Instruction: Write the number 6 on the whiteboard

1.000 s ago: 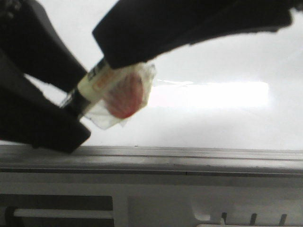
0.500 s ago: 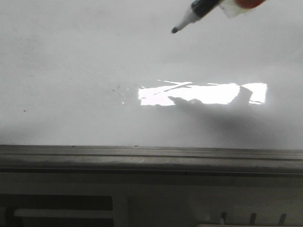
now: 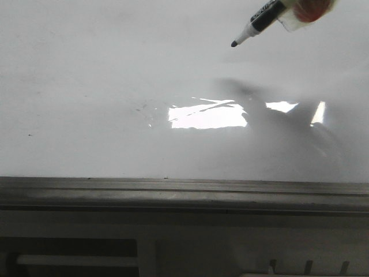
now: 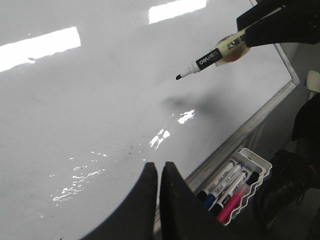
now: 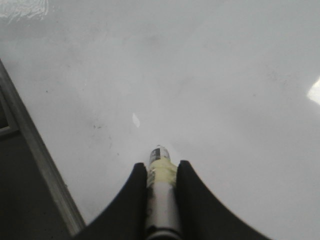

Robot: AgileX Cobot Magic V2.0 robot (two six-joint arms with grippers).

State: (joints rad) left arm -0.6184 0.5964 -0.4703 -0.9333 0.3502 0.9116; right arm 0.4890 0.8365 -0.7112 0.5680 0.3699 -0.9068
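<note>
The whiteboard (image 3: 86,86) fills the front view, glossy white with a glare patch and a grey edge rail (image 3: 173,190). No number 6 shows on it; only faint smudges. My right gripper (image 5: 161,170) is shut on a cream-and-black marker pen (image 5: 161,200). The marker (image 3: 259,23) enters the front view at the top right, tip down and above the board, casting a shadow. In the left wrist view the marker (image 4: 210,57) hangs over the board (image 4: 75,100), tip clear of the surface. My left gripper (image 4: 159,170) is shut and empty near the board's edge.
A white tray (image 4: 255,165) holding several markers, black, blue and pink, sits just off the board's edge rail (image 4: 250,125). A grey slotted panel (image 3: 173,248) lies below the rail in the front view.
The black arms that blocked the front view a second ago have gone up out of it. The marker has shifted slightly right and lower, and its shadow now covers part of the glare patch.
</note>
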